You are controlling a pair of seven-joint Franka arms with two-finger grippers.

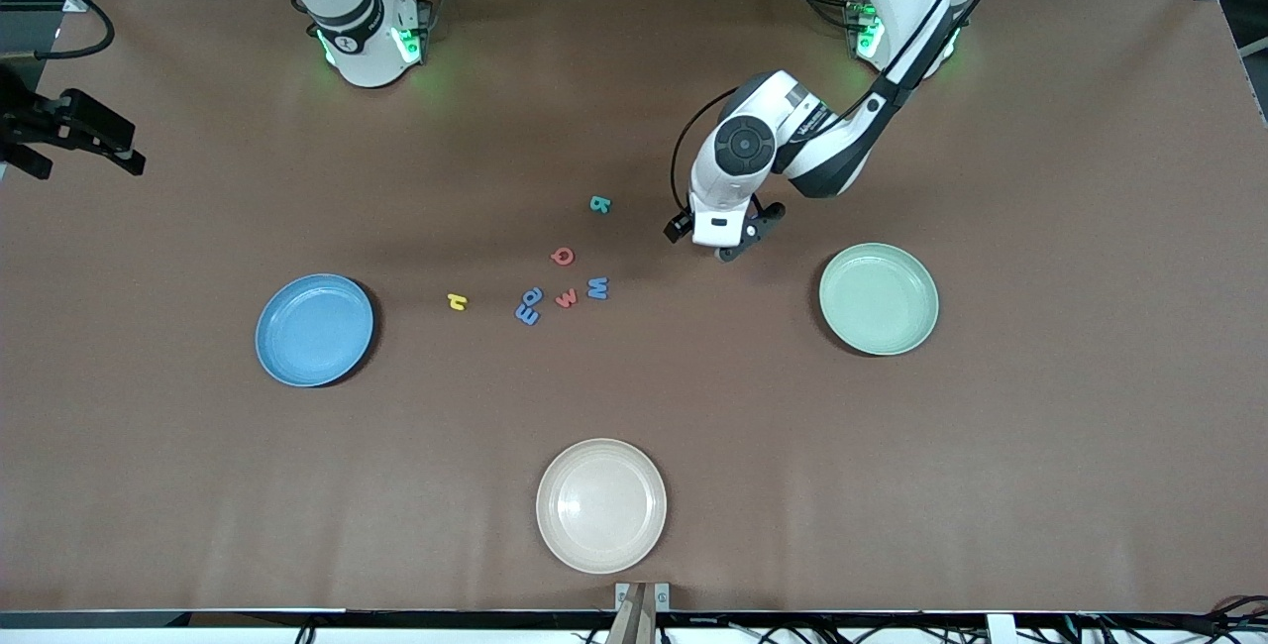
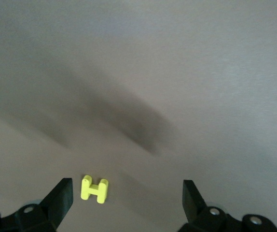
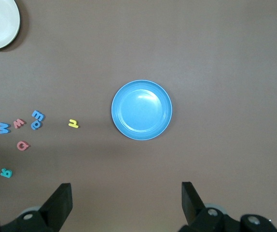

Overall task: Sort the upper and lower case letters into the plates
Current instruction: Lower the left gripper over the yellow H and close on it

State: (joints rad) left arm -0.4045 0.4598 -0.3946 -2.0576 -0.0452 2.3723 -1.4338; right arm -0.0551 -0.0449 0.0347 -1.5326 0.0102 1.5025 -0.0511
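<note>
Letters (image 1: 555,292) lie loose on the desk (image 1: 198,485) between the blue plate (image 1: 314,329) and mint plate (image 1: 878,298), toward the right arm's end from the left claw (image 1: 738,246). That claw hangs wide open and empty over a yellow H (image 2: 94,189). The right claw (image 3: 124,205), high up, gapes empty too. Judging by looks, the H is light, thin foam: pinch its edges gently.

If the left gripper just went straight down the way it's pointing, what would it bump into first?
Probably the yellow letter H, lying flat on the brown table between the open fingers of the left gripper, nearer one finger. How high the gripper hangs is unclear.
</note>
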